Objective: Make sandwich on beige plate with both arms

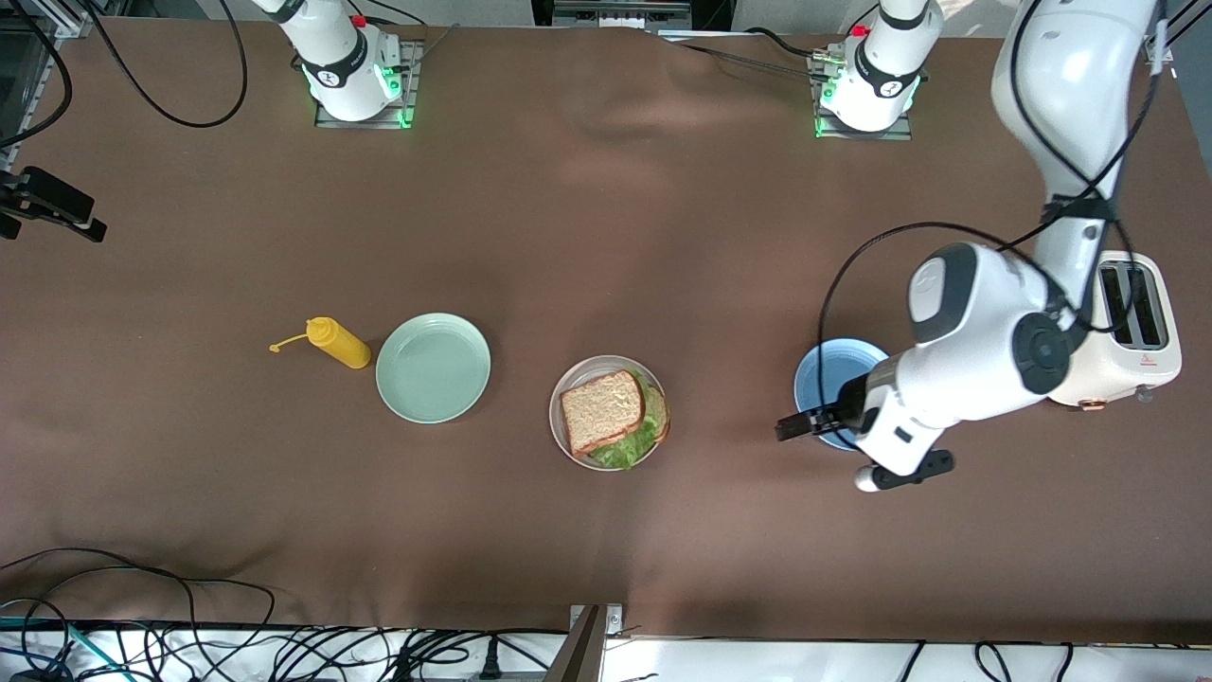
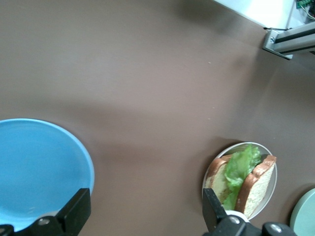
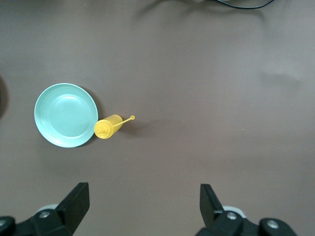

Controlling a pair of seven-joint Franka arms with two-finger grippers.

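Front view: your left gripper (image 1: 800, 424) spread wide, empty, over blue plate (image 1: 826, 374). Right gripper (image 3: 142, 206) wide, empty, high over table. You have three plates, one sandwich (image 1: 614, 417), on beige plate (image 1: 568, 431), mid-table, well apart from left gripper.

A brown cloth (image 1: 606, 237) is covering the table. The sandwich (image 1: 614, 415) is showing speckled tan-brown bread with darker crusts and bright green ruffled lettuce, sitting on the beige plate (image 1: 561, 428), pale and slightly pinkish. A mint green plate (image 1: 434, 367), a sky blue plate (image 1: 826, 371), a yellow squeeze bottle (image 1: 337, 343) and a cream-white toaster (image 1: 1136, 327) with dark slots are showing too. The white arms are wearing black joints and cables.
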